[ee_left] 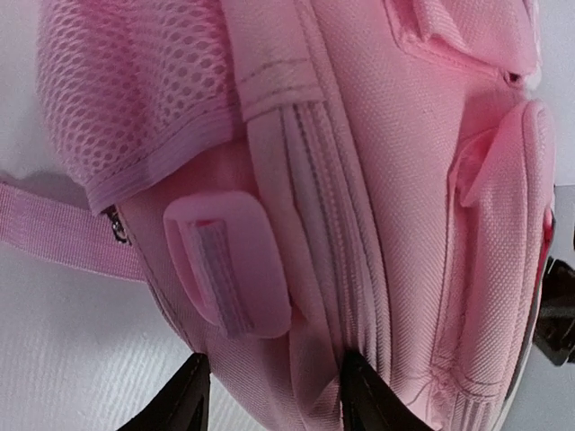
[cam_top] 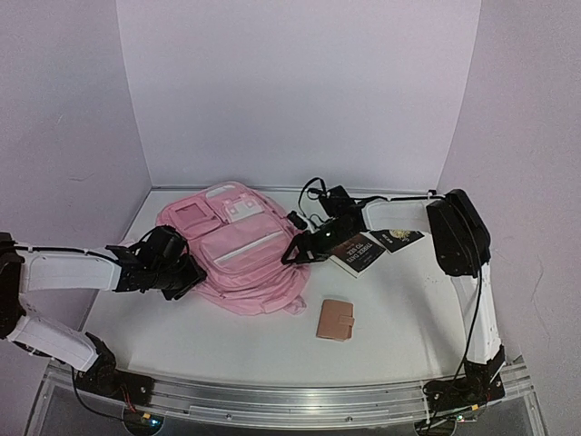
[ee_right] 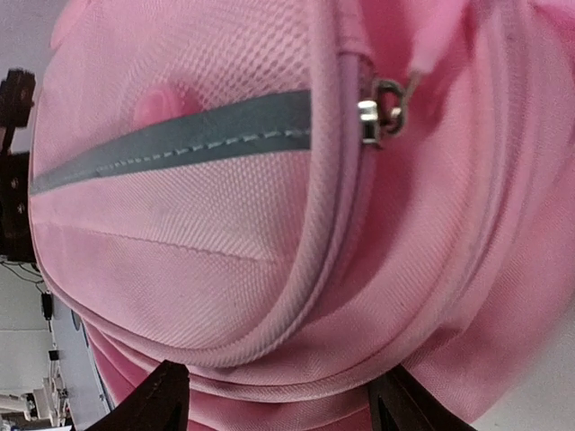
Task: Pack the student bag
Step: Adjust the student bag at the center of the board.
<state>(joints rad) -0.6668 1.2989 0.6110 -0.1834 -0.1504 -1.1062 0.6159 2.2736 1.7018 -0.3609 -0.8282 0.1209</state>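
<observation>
The student bag (cam_top: 238,250), a large pink backpack, lies flat mid-table with its front pockets up. My left gripper (cam_top: 188,273) is at the bag's left side. In the left wrist view its jaws (ee_left: 274,400) stand partly closed, pinching a fold of the bag's side fabric (ee_left: 377,180) below a pink buckle (ee_left: 229,265). My right gripper (cam_top: 294,251) is at the bag's right side. In the right wrist view it (ee_right: 283,404) is open wide, with the bag's front pocket (ee_right: 225,251) and a grey stripe (ee_right: 180,148) just ahead and a zip pull (ee_right: 377,112) above.
Two dark books (cam_top: 359,251) (cam_top: 398,238) lie right of the bag under the right arm. A small tan-pink wallet (cam_top: 335,319) lies in front of the bag. White walls enclose the table at the back and sides. A pink strap (ee_left: 63,235) trails left.
</observation>
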